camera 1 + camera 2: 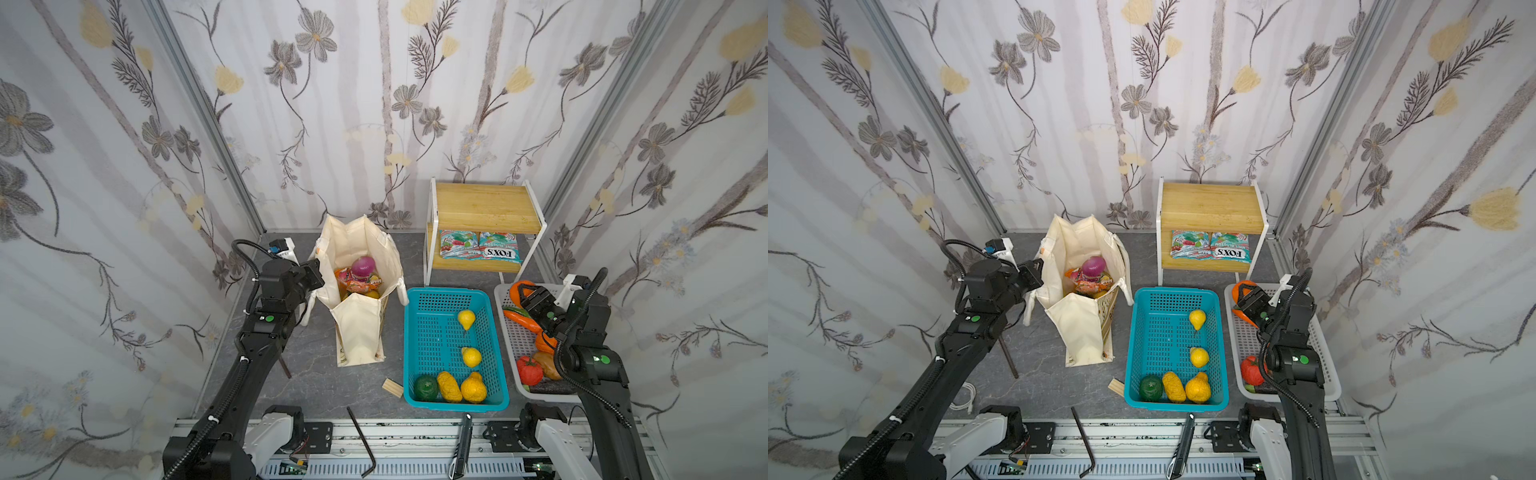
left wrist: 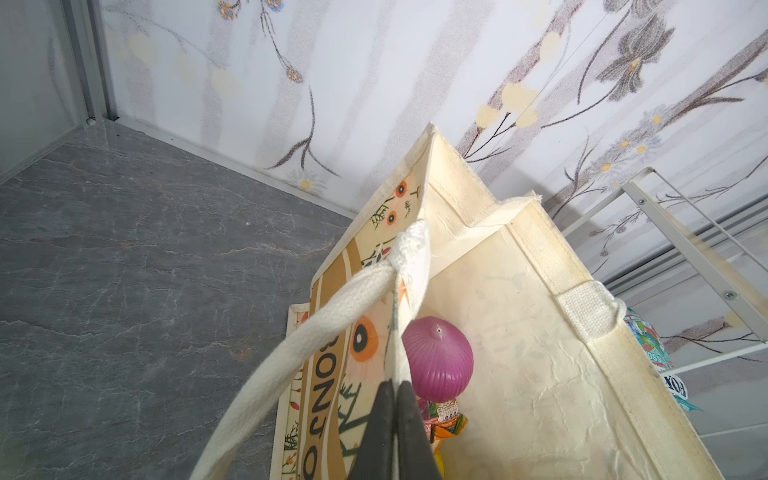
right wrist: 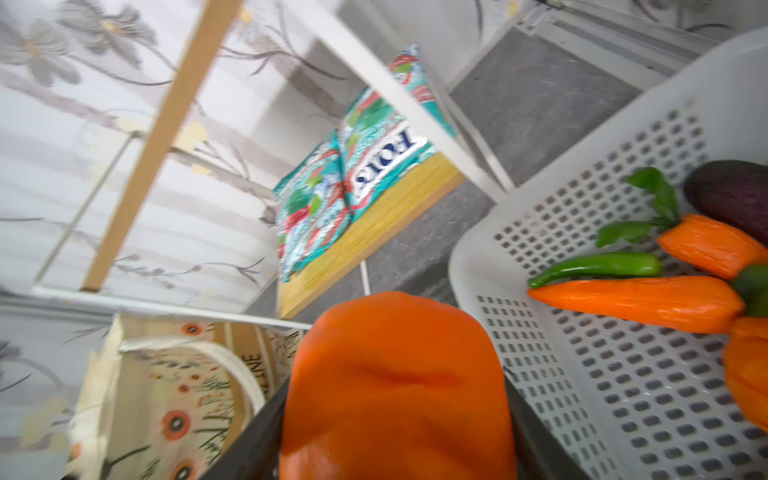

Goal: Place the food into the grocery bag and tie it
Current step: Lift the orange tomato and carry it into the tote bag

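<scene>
The grocery bag (image 1: 357,328) (image 1: 1079,328) (image 2: 519,332) stands open on the grey table. Inside it lie a purple onion (image 1: 363,266) (image 2: 438,361), an orange snack packet (image 1: 357,286) (image 2: 446,419) and something yellow underneath. My left gripper (image 1: 318,270) (image 1: 1038,270) (image 2: 395,395) is shut on the bag's left rim, beside a white rope handle (image 2: 332,316). My right gripper (image 1: 525,297) (image 1: 1246,297) (image 3: 395,436) is shut on a smooth orange toy vegetable (image 3: 395,365) above the white basket's far end. A lemon (image 1: 471,356) lies in the teal basket.
The teal basket (image 1: 415,332) also holds a yellow pear, two yellow-orange fruits and a dark green one (image 1: 426,388). Carrots, a green chilli and a tomato lie in the white basket (image 1: 511,345) (image 3: 582,353). The wooden shelf (image 1: 484,208) carries two FOX'S packets (image 1: 480,247). A wood block (image 1: 392,388) lies in front.
</scene>
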Controlling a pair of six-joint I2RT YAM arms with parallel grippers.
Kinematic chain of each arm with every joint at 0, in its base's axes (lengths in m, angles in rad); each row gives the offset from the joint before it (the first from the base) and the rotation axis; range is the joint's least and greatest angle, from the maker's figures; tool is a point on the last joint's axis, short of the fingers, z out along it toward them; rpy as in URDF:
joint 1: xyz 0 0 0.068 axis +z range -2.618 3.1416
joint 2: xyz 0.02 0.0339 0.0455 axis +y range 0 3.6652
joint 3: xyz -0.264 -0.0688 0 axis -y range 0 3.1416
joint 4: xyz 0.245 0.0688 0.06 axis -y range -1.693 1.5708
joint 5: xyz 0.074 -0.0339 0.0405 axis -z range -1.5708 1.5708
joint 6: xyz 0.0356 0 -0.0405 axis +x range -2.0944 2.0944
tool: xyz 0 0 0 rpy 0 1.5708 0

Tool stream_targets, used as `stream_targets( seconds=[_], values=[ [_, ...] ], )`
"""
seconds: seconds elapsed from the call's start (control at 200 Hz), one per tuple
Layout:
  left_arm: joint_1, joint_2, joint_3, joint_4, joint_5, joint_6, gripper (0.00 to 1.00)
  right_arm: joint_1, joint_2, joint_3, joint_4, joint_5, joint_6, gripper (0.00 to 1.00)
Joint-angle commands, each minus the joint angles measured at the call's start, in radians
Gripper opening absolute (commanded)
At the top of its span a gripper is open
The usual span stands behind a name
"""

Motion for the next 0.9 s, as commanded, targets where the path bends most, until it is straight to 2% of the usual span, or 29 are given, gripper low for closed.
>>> stream_targets(
  seconds=[0.0, 0.195, 0.44, 0.669, 0.894],
  values=[
    [0.001, -0.005, -0.003, 0.015, 0.007, 0.002, 0.00, 0.116, 0.007, 0.061, 0.057, 0.065, 0.011, 0.56],
    [0.001, -0.007, -0.003, 0.015, 0.007, 0.002, 0.00, 0.374, 0.117, 0.157, 0.133, 0.168, 0.036, 0.56],
    [0.003, 0.001, -0.005, 0.017, 0.005, 0.002, 0.00, 0.724, 0.372, 0.414, 0.146, 0.412, -0.046, 0.56],
    [0.005, 0.000, -0.005, 0.017, 0.010, -0.001, 0.00, 0.902, 0.652, 0.666, 0.160, 0.442, -0.086, 0.57],
    [0.005, -0.008, -0.005, 0.018, 0.012, -0.003, 0.00, 1.021, 0.998, 1.033, -0.006, 0.484, -0.114, 0.57]
  ],
)
